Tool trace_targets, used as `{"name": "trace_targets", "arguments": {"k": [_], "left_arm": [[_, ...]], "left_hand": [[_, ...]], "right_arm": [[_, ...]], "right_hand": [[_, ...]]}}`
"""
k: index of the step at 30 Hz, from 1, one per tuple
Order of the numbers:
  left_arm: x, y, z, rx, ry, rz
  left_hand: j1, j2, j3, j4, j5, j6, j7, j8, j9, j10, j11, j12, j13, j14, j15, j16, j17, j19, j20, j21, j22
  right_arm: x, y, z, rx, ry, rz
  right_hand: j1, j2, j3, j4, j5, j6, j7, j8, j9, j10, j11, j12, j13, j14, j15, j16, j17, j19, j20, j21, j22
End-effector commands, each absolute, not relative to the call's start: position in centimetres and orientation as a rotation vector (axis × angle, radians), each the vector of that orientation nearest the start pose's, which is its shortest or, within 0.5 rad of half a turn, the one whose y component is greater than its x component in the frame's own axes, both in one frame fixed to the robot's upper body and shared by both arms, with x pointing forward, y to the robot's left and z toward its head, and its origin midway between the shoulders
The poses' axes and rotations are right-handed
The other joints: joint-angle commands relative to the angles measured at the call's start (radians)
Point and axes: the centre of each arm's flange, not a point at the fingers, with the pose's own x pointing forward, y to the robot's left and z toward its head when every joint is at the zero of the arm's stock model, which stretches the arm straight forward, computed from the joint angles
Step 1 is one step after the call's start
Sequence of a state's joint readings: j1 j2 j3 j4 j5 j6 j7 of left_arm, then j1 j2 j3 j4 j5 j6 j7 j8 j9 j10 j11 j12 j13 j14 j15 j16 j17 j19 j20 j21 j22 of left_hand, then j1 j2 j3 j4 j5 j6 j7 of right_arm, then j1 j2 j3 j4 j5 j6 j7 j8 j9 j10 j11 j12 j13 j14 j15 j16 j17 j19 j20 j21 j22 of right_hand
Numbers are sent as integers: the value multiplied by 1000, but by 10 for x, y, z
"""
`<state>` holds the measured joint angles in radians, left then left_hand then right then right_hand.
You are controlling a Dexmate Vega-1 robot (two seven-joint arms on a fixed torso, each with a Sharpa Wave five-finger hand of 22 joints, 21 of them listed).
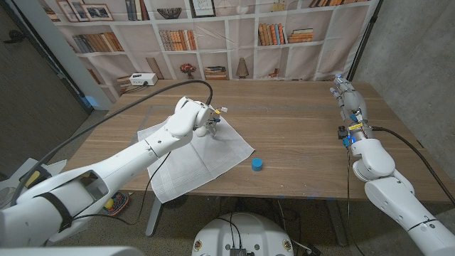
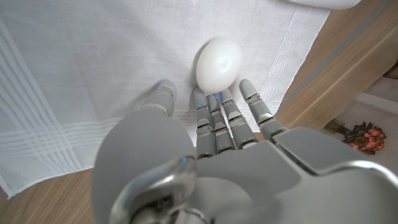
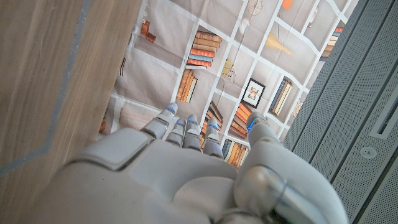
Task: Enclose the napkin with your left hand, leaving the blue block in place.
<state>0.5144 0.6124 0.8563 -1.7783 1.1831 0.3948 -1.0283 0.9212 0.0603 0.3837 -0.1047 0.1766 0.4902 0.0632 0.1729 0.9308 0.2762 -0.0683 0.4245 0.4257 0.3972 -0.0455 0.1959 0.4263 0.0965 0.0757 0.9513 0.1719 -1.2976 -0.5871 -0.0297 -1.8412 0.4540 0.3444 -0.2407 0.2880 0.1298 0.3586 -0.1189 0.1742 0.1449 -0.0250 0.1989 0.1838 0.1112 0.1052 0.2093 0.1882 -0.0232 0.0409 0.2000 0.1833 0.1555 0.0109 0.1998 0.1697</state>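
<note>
A white napkin (image 1: pixel 192 160) lies spread out on the wooden table, one corner pointing to the far side. My left hand (image 1: pixel 206 122) is over that far corner, fingers pointing down onto the cloth. In the left wrist view the fingers (image 2: pixel 217 115) stretch out close together on the napkin (image 2: pixel 81 68), which lies smooth and not gathered. A white egg-shaped thing (image 2: pixel 219 64) sits right at the fingertips. The small blue block (image 1: pixel 257 164) stands on bare wood just off the napkin's right edge, apart from the hand. My right hand (image 1: pixel 346 92) is held at the table's far right, fingers extended, holding nothing.
A cable (image 1: pixel 121 114) runs across the table's left part to my left wrist. A white box (image 1: pixel 142 80) sits at the far left corner. Bookshelves (image 1: pixel 213 35) line the back. Bare wood (image 1: pixel 298 128) lies between the block and my right arm.
</note>
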Motion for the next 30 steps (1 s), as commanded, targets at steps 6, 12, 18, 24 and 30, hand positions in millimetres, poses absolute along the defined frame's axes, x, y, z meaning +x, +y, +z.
{"name": "trace_targets", "arguments": {"k": [6,12,18,24,30], "left_arm": [[598,146,24,2042,-30,-60],[588,153,33,1957,-189,24],[577,155,41,1899,-325,56],[568,153,45,1887,-364,81],[565,154,48,1855,-376,76]], "left_hand": [[-58,34,-17,23,1,-245,-130,-1,-703,-74,21,-11,-14,-128,29,-16,-21,-67,21,-50,5],[-63,51,-11,26,2,-255,-155,4,-707,-79,27,-11,-18,-129,32,-11,-28,-64,26,-55,5],[-71,44,-14,21,2,-250,-188,12,-711,-63,18,-4,-23,-118,24,-5,-41,-59,24,-60,5],[-86,33,-22,23,0,-250,-189,14,-714,-67,15,-5,-27,-123,21,-6,-49,-66,24,-68,4],[-102,30,-27,26,-1,-234,-182,22,-717,-59,16,-1,-31,-116,19,-2,-57,-65,26,-74,4]], "right_arm": [[509,-346,-14,-21,-847,-55],[509,-346,-13,-23,-845,-54],[509,-346,-12,-24,-844,-53],[508,-347,-11,-25,-846,-59],[508,-348,-11,-25,-844,-55]], "right_hand": [[4,-1,-2,-2,5,5,-2,-5,3,7,3,-2,5,8,0,0,4,8,-2,1,4],[4,-1,-2,-2,5,6,-2,-5,3,7,2,-3,5,8,0,0,4,8,-1,0,4],[4,-1,-3,-2,4,7,-2,-5,3,9,1,-3,5,9,0,-1,4,8,-1,0,4],[4,-1,-4,-2,4,7,-2,-5,3,8,1,-3,5,9,0,-1,4,8,-1,0,4],[4,0,-4,-2,5,7,-2,-5,3,9,1,-3,5,10,1,-1,4,9,0,0,4]]}}
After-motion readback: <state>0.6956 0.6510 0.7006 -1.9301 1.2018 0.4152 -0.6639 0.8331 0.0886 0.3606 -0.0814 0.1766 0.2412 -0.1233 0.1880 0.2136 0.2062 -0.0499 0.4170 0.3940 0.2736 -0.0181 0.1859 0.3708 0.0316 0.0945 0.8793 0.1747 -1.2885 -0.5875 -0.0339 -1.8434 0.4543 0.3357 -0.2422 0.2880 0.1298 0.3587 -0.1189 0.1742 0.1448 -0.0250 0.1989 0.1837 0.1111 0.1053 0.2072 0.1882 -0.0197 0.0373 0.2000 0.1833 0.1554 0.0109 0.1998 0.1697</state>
